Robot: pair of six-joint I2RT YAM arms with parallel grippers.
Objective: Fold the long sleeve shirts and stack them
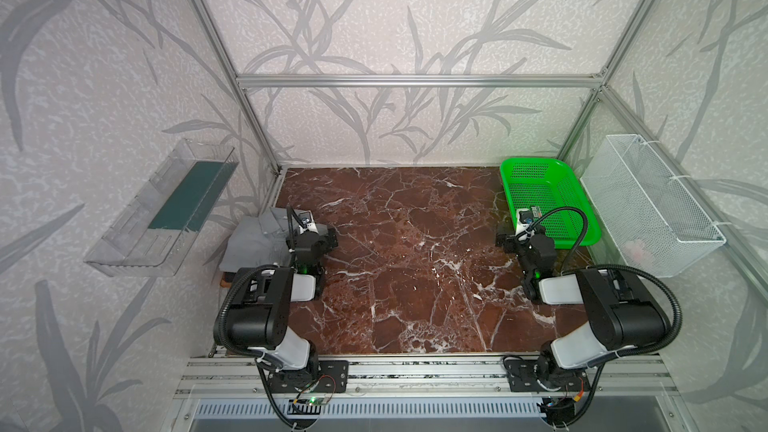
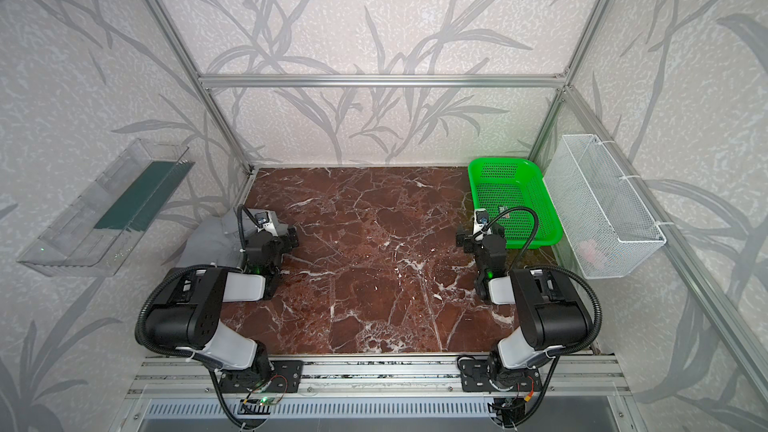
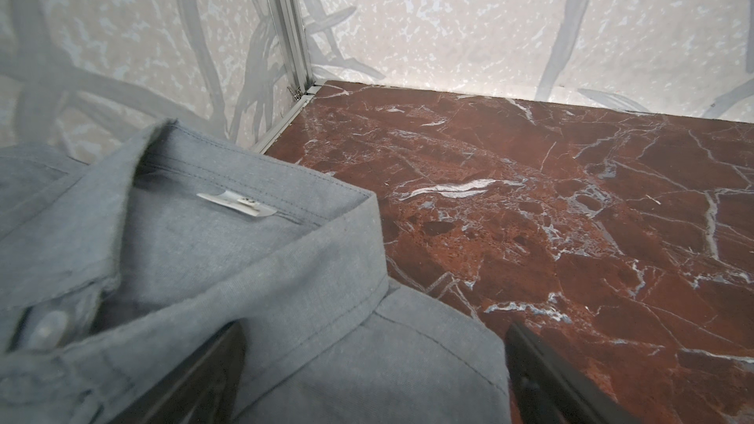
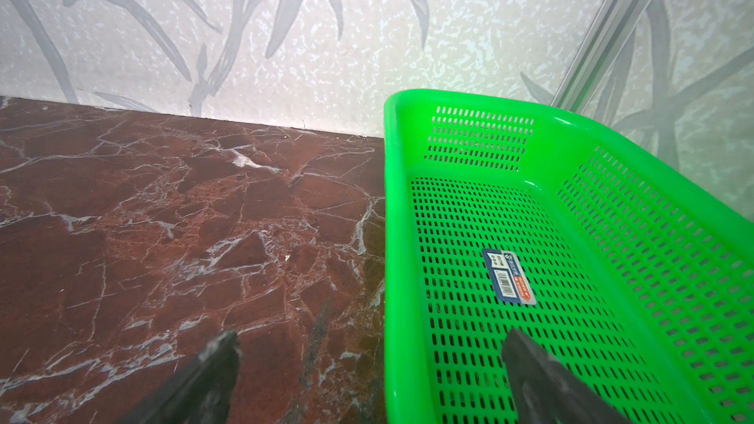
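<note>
One grey shirt [image 3: 212, 263] | lies beneath, spanning between spread left fingers [image 3: 204, 377]

Right hand [image 4: 369, 342] spread wide, straddling green basket [image 4: 392, 238] rim; marble table [image 4: 163, 218] alongside.

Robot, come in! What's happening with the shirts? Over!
Left gripper open, empty, over folded light grey collared cloth shirt. Right gripper open, empty, over green perforated plastic basket rim. Nothing in the way.

Red-brown marble tabletop [image 1: 415, 263], mostly bare. Only two things on it: a folded grey shirt [image 1: 249, 243] at the left edge, and a green basket [image 1: 530, 170] (perforated plastic) in the far right corner.
</note>
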